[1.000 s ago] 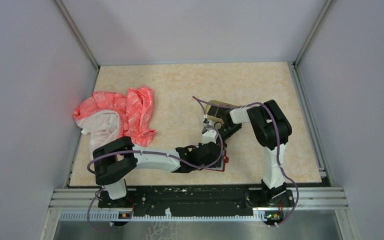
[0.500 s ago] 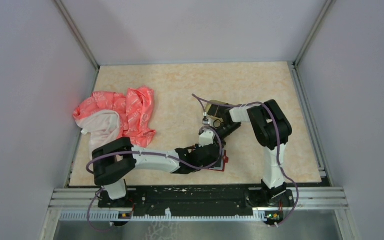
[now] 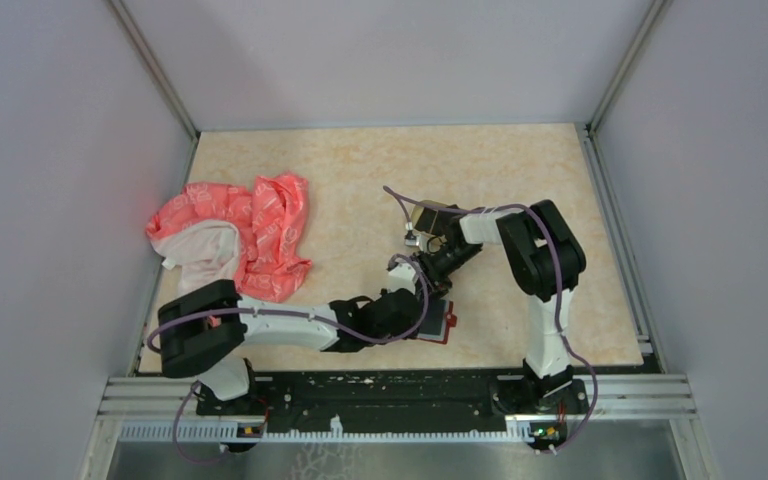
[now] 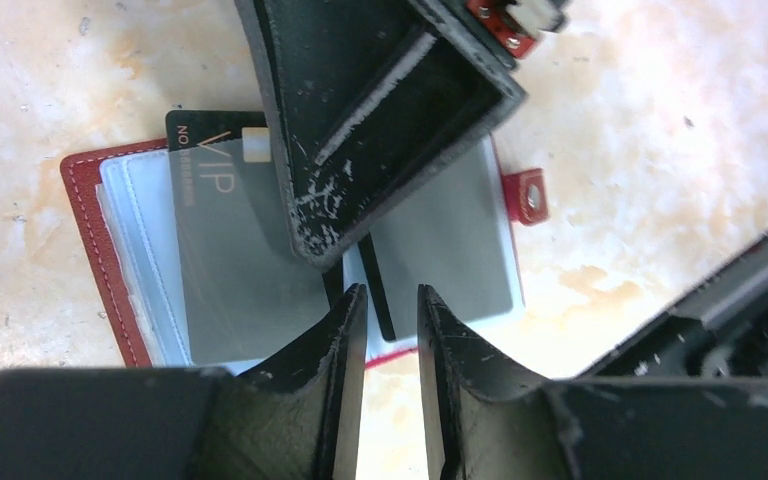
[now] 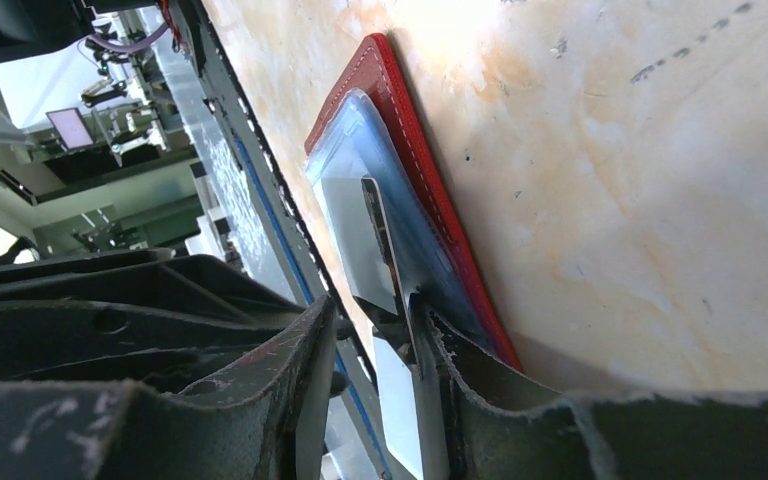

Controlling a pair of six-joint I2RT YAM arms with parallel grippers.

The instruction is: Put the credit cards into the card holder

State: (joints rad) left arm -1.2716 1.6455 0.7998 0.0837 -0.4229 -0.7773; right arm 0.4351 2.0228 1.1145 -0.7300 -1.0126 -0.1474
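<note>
left arm (image 3: 270, 325) pulled back leftward, right fingers (image 5: 500, 400) parted wider at card holder (image 4: 85, 250)

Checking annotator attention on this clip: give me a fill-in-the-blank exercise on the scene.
The open leather-like folding card holder is coloured ____. The dark plastic card in its clear sleeve reads ____. The crumpled pink cloth lies on the ____ side of the table. Missing: red; VIP; left.
</note>
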